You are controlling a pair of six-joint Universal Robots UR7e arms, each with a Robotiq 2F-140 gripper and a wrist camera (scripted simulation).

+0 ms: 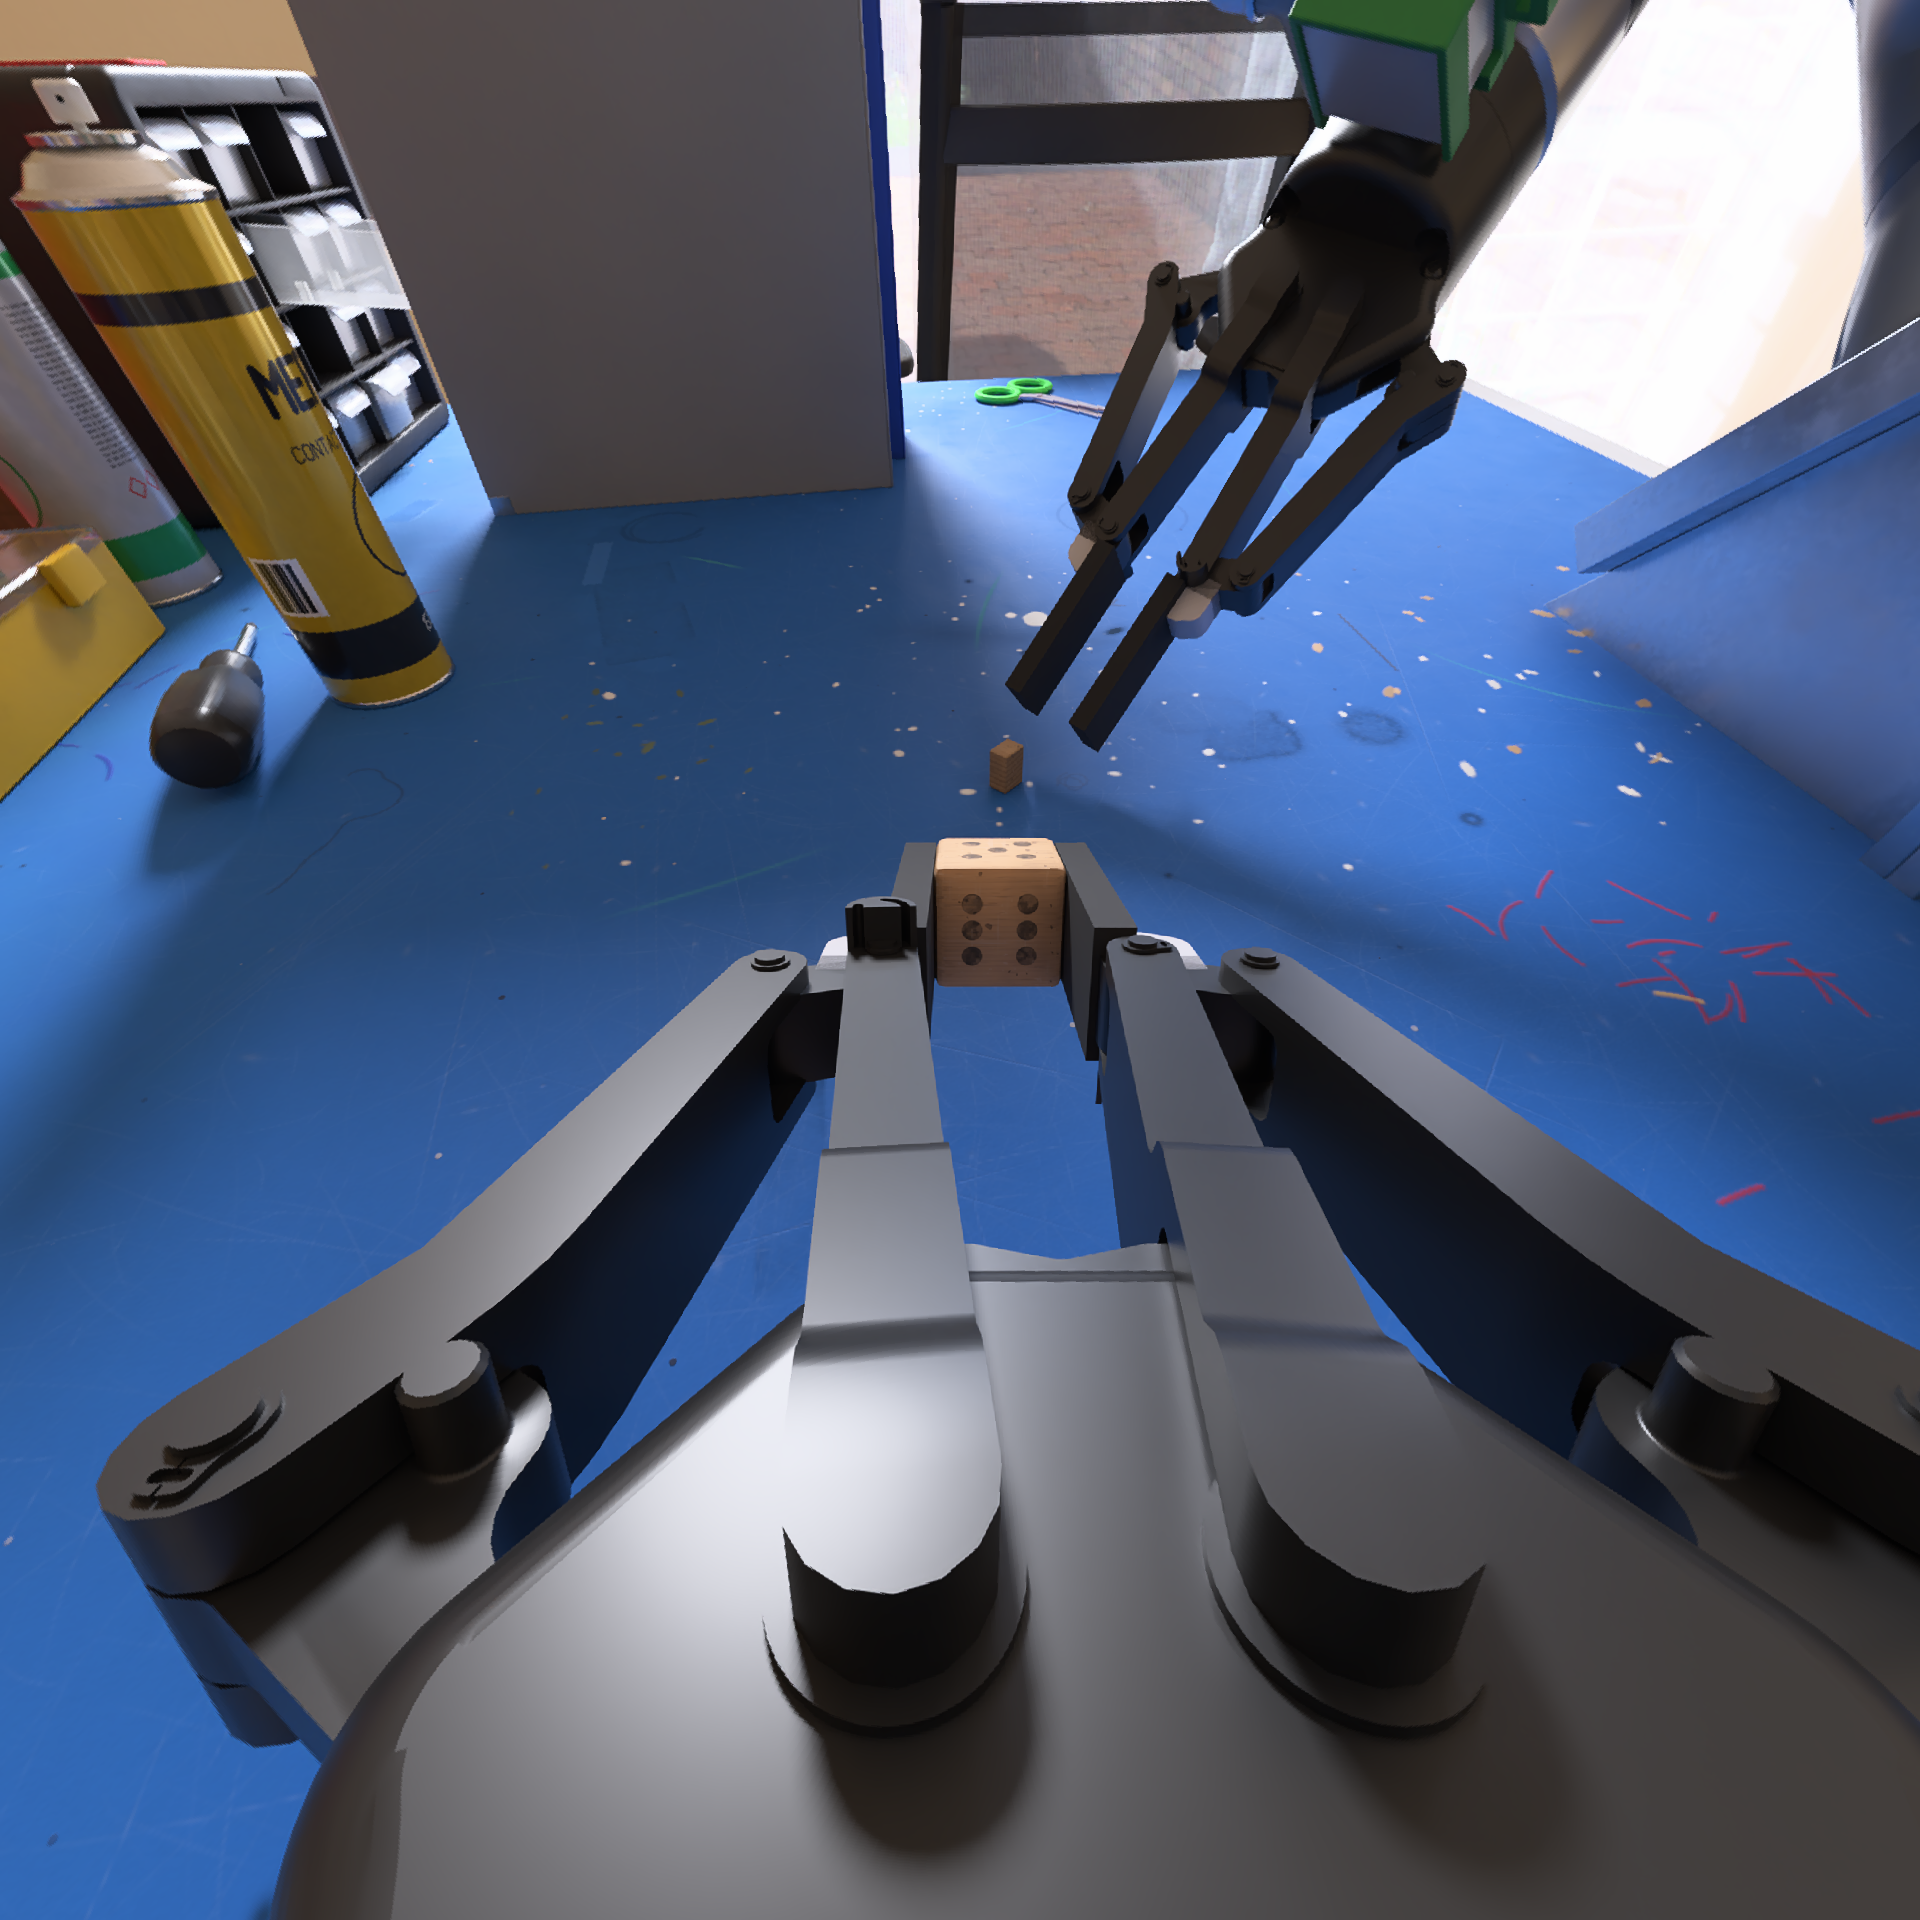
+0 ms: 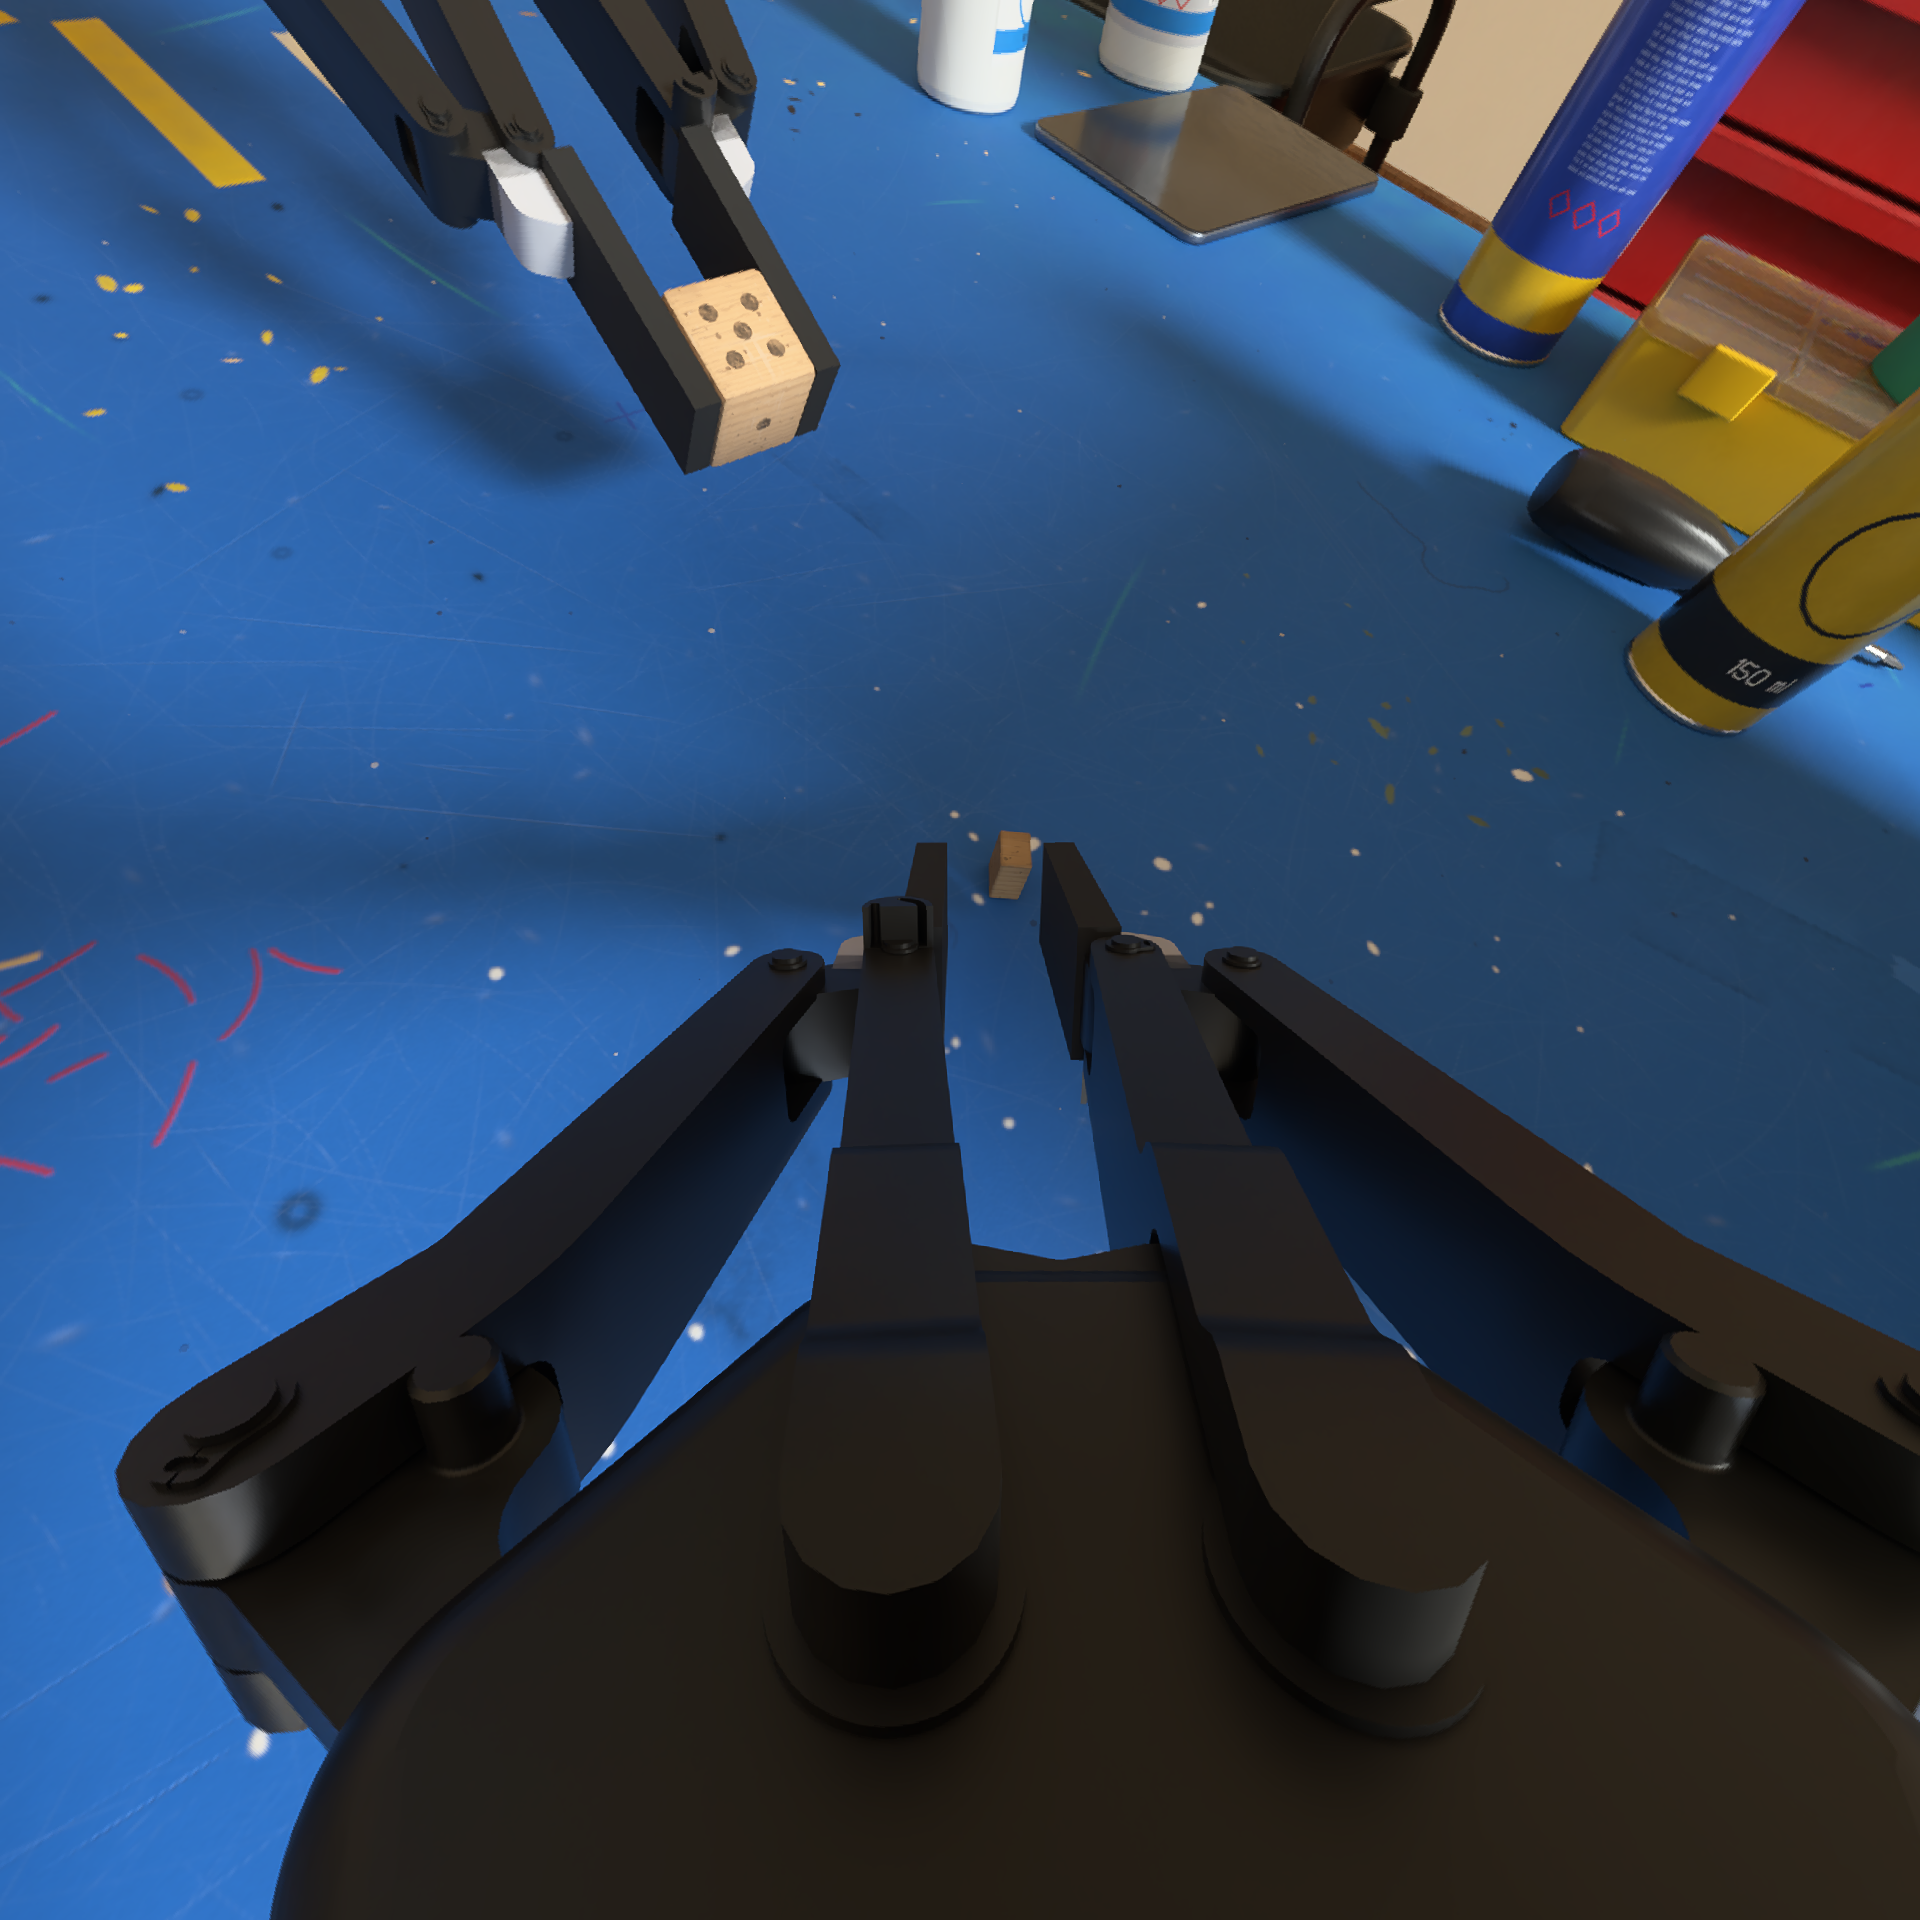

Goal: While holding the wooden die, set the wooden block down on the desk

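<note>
In the left wrist view, the left gripper (image 1: pixel 997 925) fills the foreground, its two black fingers clamped on the pale wooden die with dark drilled pips (image 1: pixel 997 912). The die sits squarely between the pads, held above the scuffed, paint-flecked blue desk (image 1: pixel 623 1039), with a six-pip face turned toward the camera. Just beyond it, the small tan wooden block (image 1: pixel 1005 766) stands upright on the desk, free of any gripper.

Above and to the right of the block hangs the right gripper (image 1: pixel 1065 707), angled downward, its black fingers slightly parted with nothing between them; its tips are near the block but clear of it. In the right wrist view the block appears past the fingertips, in line with the gap, resting on the desk surface.

Off to the left in the left wrist view, a stubby black-handled screwdriver (image 1: pixel 208 717) lies on the desk beside a tall yellow spray can with black bands (image 1: pixel 239 416), which stands upright. A yellow box (image 1: pixel 62 623) sits at the left edge. Farther back stand a grey upright panel (image 1: pixel 644 239) and a dark organiser with small drawers (image 1: pixel 312 249). A pair of green-handled scissors (image 1: pixel 1013 391) lies near the desk's far edge.
</note>
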